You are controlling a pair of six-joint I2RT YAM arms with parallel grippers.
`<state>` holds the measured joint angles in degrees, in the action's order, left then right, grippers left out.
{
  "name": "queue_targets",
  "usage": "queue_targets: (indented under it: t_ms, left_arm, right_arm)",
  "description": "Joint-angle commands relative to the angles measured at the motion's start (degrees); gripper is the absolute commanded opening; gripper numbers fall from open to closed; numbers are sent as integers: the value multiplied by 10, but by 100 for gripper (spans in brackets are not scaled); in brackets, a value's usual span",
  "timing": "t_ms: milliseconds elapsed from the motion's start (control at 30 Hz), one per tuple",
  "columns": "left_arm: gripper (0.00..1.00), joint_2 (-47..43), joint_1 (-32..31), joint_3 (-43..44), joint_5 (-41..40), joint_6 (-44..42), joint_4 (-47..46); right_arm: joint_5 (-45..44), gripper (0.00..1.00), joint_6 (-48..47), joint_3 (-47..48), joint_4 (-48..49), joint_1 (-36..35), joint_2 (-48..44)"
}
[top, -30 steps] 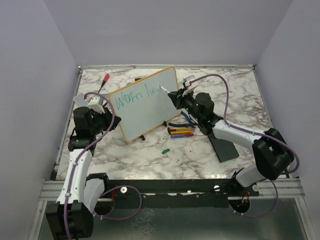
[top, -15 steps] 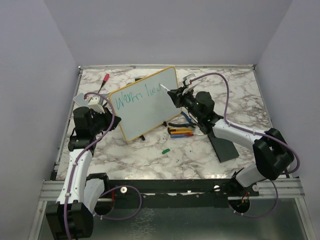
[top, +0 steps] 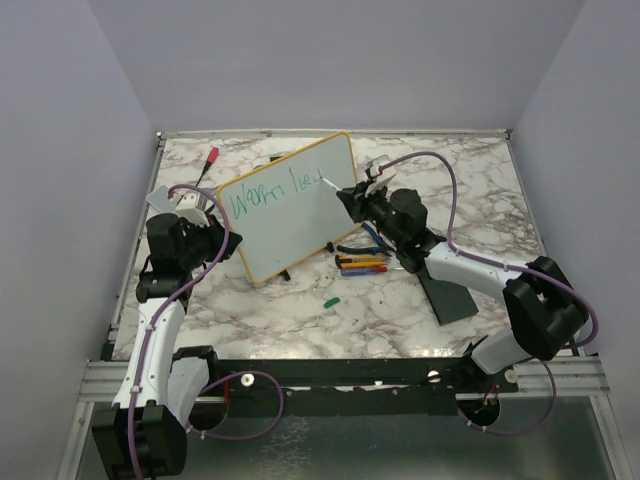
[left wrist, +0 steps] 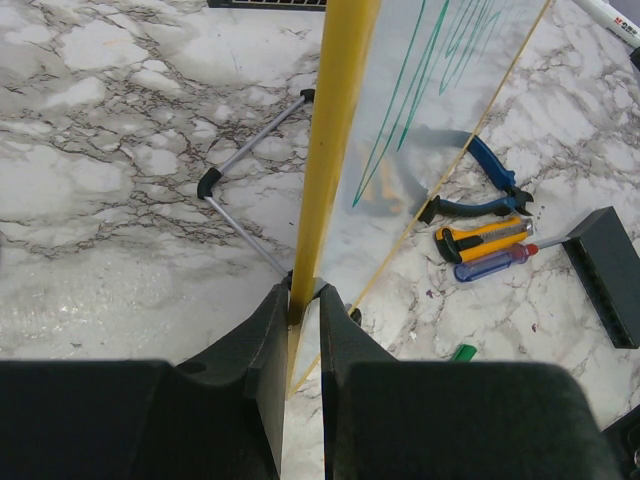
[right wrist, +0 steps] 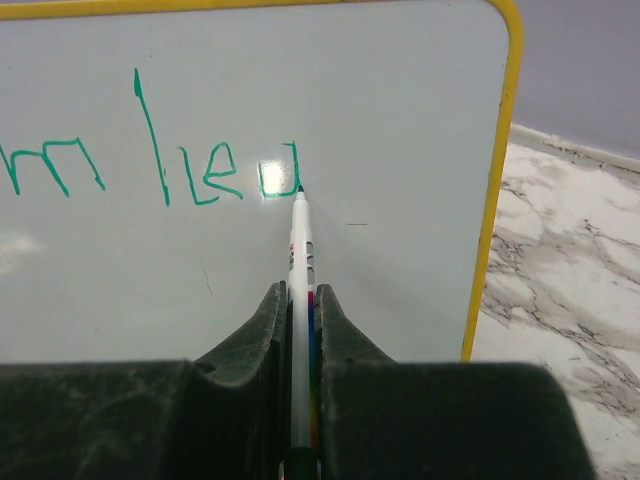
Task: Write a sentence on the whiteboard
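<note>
The whiteboard (top: 290, 215) with a yellow frame stands tilted on the marble table; it also shows in the right wrist view (right wrist: 400, 120). My left gripper (left wrist: 303, 300) is shut on its yellow frame edge (left wrist: 335, 130), about midway along the left side. My right gripper (right wrist: 300, 300) is shut on a white marker (right wrist: 300, 260), also seen from above (top: 330, 183), with its tip touching the board. The sentence (right wrist: 215, 180) in teal reads "Warm lieu" in one line; from above it sits along the board's upper part (top: 275, 192).
Blue pliers (top: 365, 240), an orange knife and a blue-handled tool (top: 362, 265) lie right of the board. A green cap (top: 330, 300) lies in front. A black pad (top: 447, 290) lies under my right arm. A red-handled screwdriver (top: 211, 156) lies at the back left.
My right gripper has shifted slightly down and to the right along the board, and the marker has added a stroke to the last letter. The left arm has not moved.
</note>
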<state>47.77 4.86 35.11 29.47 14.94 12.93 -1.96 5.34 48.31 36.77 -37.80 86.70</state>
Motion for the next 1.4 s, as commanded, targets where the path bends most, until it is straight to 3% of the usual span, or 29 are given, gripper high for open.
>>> queue_targets:
  t_ms: [0,600,1367]
  left_arm:
    - [0,-11,2,0,-13,-3,-13]
    - [0,-14,2,0,-14,-1,-12]
    - [0,-12,2,-1,-13,-2,-13]
  right_arm:
    - [-27,1,5,-11,-7,2,-2]
    - [-13,1,-1,-16,15,2,-59]
    - [-9,1,-10,50,9,2,14]
